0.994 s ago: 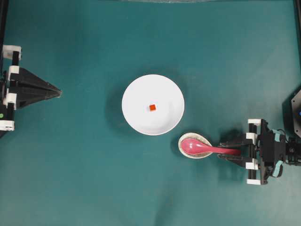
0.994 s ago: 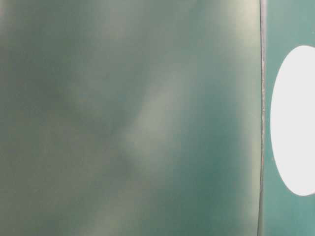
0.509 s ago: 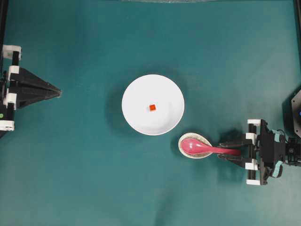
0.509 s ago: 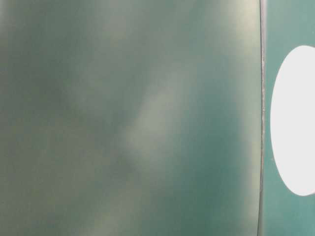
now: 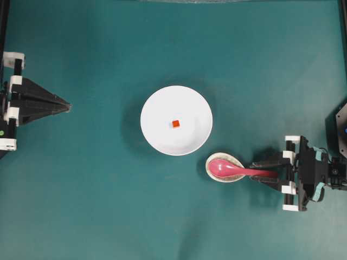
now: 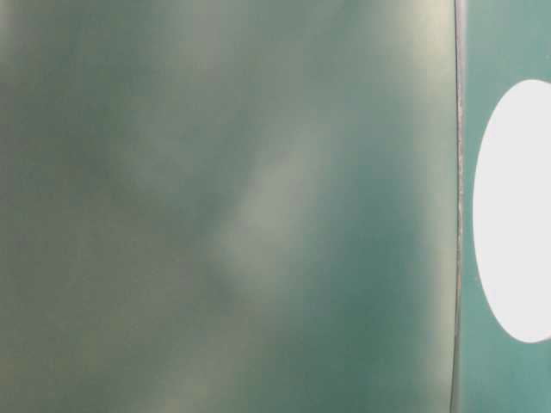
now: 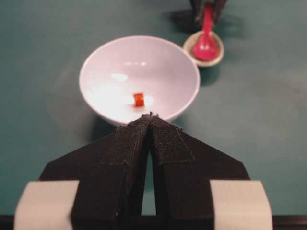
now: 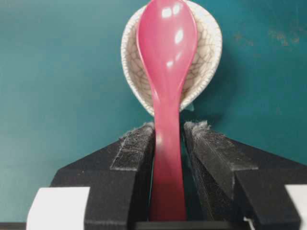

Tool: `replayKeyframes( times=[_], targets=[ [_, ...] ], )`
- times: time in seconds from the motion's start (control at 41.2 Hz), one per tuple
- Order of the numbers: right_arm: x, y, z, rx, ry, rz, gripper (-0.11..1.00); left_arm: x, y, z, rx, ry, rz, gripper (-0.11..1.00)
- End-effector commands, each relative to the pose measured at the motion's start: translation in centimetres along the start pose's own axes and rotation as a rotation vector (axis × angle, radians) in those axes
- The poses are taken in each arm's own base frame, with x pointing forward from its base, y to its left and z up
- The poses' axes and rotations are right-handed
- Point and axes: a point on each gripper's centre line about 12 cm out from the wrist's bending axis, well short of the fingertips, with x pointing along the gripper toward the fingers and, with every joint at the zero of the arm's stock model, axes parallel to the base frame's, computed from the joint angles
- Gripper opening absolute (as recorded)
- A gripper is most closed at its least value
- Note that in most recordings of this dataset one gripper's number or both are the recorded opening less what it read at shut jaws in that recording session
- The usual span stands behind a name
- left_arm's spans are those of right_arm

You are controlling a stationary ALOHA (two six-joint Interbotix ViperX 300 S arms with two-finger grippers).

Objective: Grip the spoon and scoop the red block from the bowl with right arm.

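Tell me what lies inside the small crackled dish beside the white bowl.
The pink spoon's scoop rests in the crackled dish, its handle running out between the right gripper's jaws. The dish's floor beneath the scoop is hidden.

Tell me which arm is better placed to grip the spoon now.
Right. The right gripper already straddles the spoon handle, fingers either side, a small gap left on one side. The left gripper sits shut at the far side, beyond the bowl.
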Motion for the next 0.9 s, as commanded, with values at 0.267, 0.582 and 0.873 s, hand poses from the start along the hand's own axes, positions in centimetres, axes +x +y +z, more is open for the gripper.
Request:
replayKeyframes(
  times=[0.267, 0.582, 0.873],
  targets=[
    [-0.01, 0.28, 0.66, 0.062, -0.022, 0.010, 0.39, 0.07, 0.06, 0.66, 0.002, -0.015, 0.003, 0.00],
    [-0.07, 0.48, 1.04, 0.068, -0.035, 0.020, 0.39, 0.07, 0.06, 0.66, 0.002, -0.015, 0.003, 0.00],
    [-0.41, 0.23, 1.14, 0.072, -0.034, 0.025, 0.39, 0.07, 0.06, 0.64, 0.002, -0.014, 0.003, 0.00]
  ],
)
